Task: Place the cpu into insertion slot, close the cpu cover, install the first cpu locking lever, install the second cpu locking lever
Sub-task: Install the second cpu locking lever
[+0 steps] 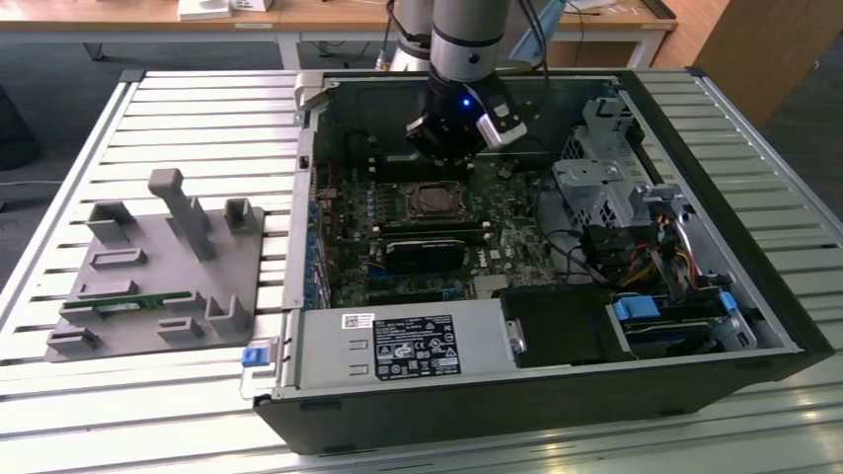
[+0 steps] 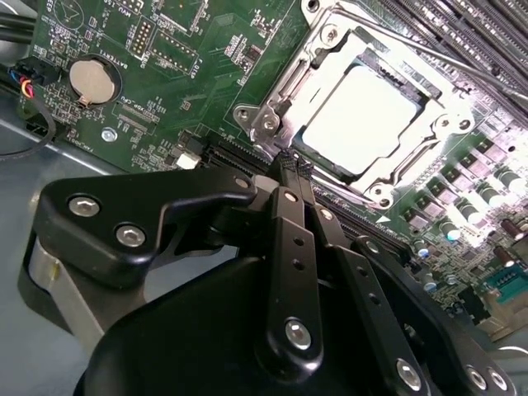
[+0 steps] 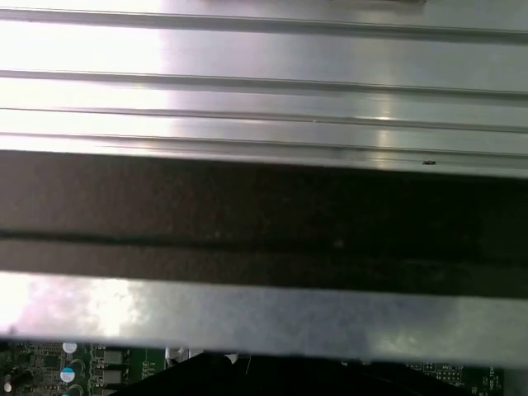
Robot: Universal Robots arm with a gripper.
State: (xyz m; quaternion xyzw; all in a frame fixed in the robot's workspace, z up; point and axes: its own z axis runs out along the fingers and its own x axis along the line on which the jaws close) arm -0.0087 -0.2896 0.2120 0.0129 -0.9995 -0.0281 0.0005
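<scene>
The black two-fingered hand (image 2: 290, 161), clenched and empty, hovers at twelve o'clock of the seated silvery-grey square cpu (image 2: 363, 115); the thin silvery metal cpu cover (image 2: 396, 169) should be pressed flat and evenly.

The exterior view is evenly and brightly lit from above; the slatted metal table (image 1: 158, 109) shines pale, while the inside of the computer case (image 1: 527, 405) lies in dim shadow, its far wall nearly black. In the second wrist view, glare washes the cpu (image 2: 363, 115) to almost pure white, and the black gripper (image 2: 290, 161) close to the lens is fairly sharp. In the first wrist view, bright streaks of reflection run along the metal slats (image 3: 264, 58), with a dark blurred band beneath.
</scene>
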